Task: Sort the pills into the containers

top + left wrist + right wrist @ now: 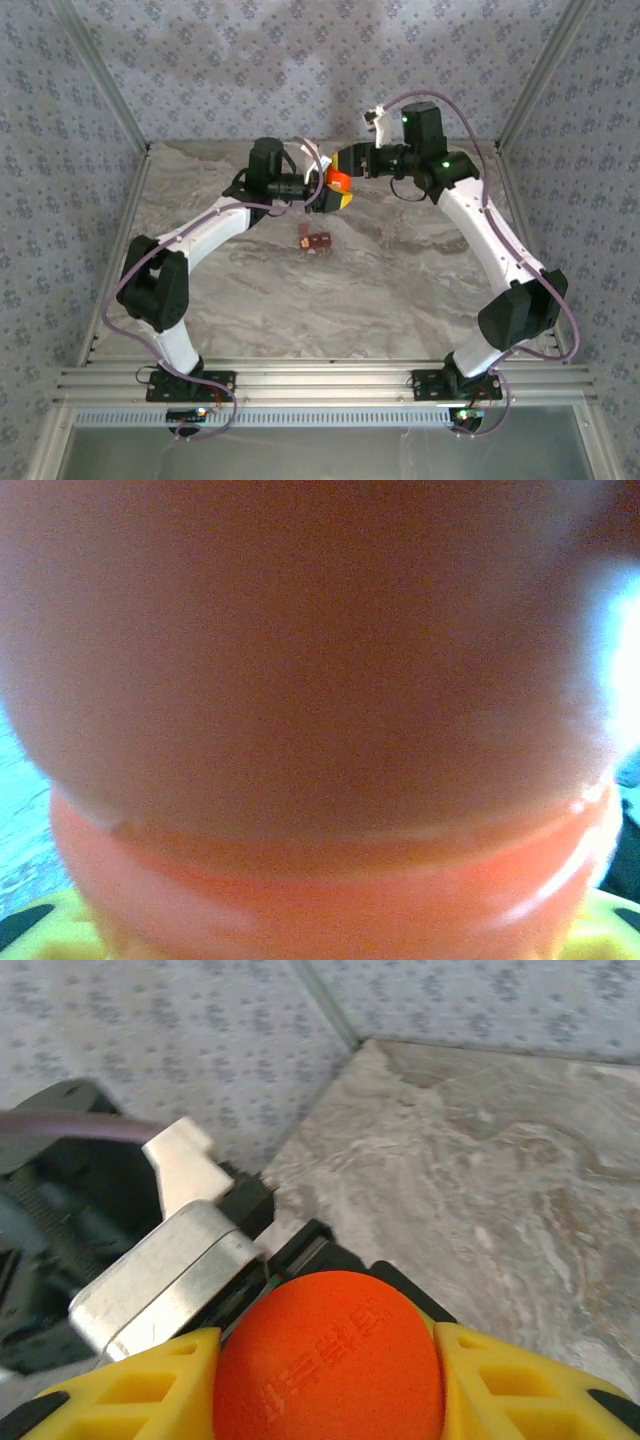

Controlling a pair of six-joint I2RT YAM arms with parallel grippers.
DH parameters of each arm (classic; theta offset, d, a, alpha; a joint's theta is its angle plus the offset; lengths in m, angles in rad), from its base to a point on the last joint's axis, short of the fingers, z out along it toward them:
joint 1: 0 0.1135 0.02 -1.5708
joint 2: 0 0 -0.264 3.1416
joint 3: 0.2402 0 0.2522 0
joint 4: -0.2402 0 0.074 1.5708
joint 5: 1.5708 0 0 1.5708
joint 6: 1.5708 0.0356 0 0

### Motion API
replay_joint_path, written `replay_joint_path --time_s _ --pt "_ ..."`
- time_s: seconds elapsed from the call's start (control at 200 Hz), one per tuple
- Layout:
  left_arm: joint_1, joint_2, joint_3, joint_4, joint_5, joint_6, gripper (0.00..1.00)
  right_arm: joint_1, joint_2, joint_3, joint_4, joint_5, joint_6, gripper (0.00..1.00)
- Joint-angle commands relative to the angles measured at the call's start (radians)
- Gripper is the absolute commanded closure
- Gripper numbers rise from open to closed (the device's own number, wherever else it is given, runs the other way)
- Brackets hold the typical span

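An orange bottle (338, 182) hangs in the air above the middle back of the table, between both grippers. My left gripper (333, 195) is shut on its body, which looms as an orange blur (320, 730) in the left wrist view. My right gripper (328, 1385) comes in from the right, and its yellow fingers (130, 1390) press both sides of the bottle's round orange cap (330, 1350). The containers (316, 240), a small reddish-brown strip, lie on the table just below the bottle. The pills are hidden.
The marble table (400, 280) is walled by patterned panels at the back and sides. An aluminium rail (320, 385) runs along the near edge, where both arm bases are bolted. Part of the left arm's metal and black wrist (160, 1270) sits close behind the cap.
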Motion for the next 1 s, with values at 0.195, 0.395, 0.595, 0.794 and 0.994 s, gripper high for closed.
replay_joint_path --time_s 0.195,0.395,0.595,0.794,0.994 --pt "-0.087 -0.075 -0.074 0.263 -0.287 0.005 1.0 0.084 -0.01 -0.07 0.06 0.302 0.25 0.66" --pt "-0.092 -0.061 -0.086 0.325 -0.315 -0.026 1.0 0.091 -0.025 -0.093 0.101 0.311 0.268 0.59" --pt "-0.089 -0.048 -0.061 0.289 -0.285 -0.022 1.0 0.04 -0.058 -0.08 0.095 0.222 0.247 0.24" --pt "-0.056 -0.054 -0.037 0.245 -0.188 -0.038 1.0 -0.081 -0.205 -0.223 0.23 0.124 0.262 0.14" --pt "-0.009 -0.051 -0.002 0.209 -0.004 -0.057 1.0 -0.204 -0.244 -0.256 0.262 -0.086 0.167 0.13"
